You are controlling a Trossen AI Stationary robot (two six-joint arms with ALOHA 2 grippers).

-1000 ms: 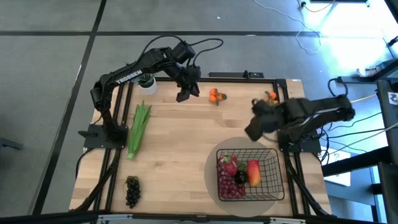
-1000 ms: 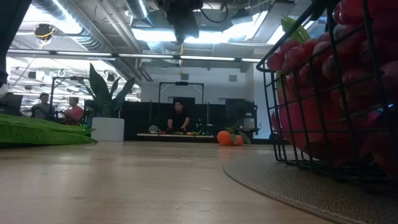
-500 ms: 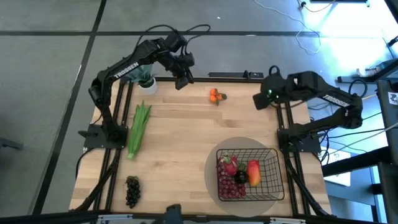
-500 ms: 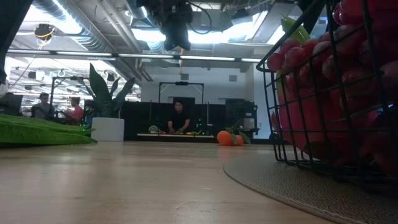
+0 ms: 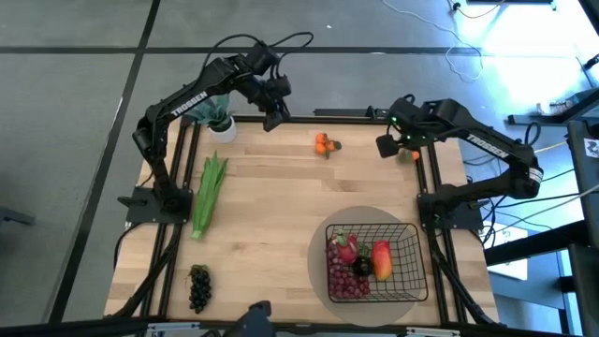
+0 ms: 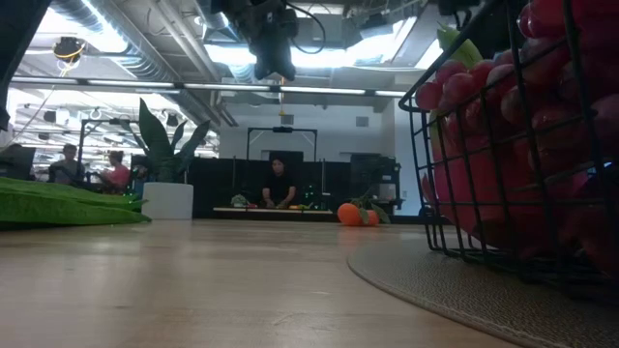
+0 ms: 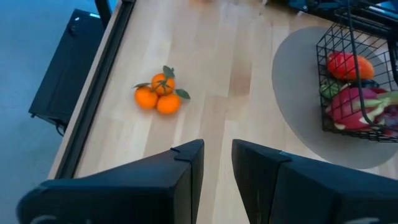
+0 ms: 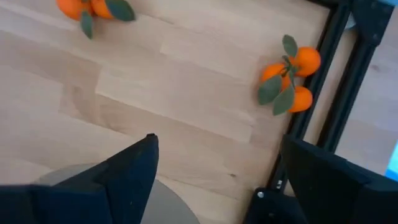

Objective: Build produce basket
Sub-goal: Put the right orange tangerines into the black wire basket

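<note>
1. Our right gripper (image 5: 385, 145) hangs over the table's far right corner with its fingers (image 8: 127, 168) spread wide and empty; a tangerine cluster (image 8: 287, 78) lies just beside it at the table edge.
2. Our left gripper (image 5: 271, 119) hovers over the far edge, fingers (image 7: 186, 171) nearly together and grasping nothing; a second tangerine cluster (image 7: 159, 93) sits on the table (image 5: 271, 215) ahead of it.
3. We judge the job partly done: the basket (image 5: 408, 234), on its round mat (image 5: 318, 253) at the near right, already holds a dragon fruit (image 5: 344, 249), a mango (image 5: 382, 259) and purple grapes (image 5: 344, 281).
4. Left to load: both tangerine clusters, the dark grapes (image 5: 198, 286) at the near left, and the green stalk (image 5: 209, 194).
5. The stalk's long axis runs near-to-far along the left side, slightly slanted.
</note>
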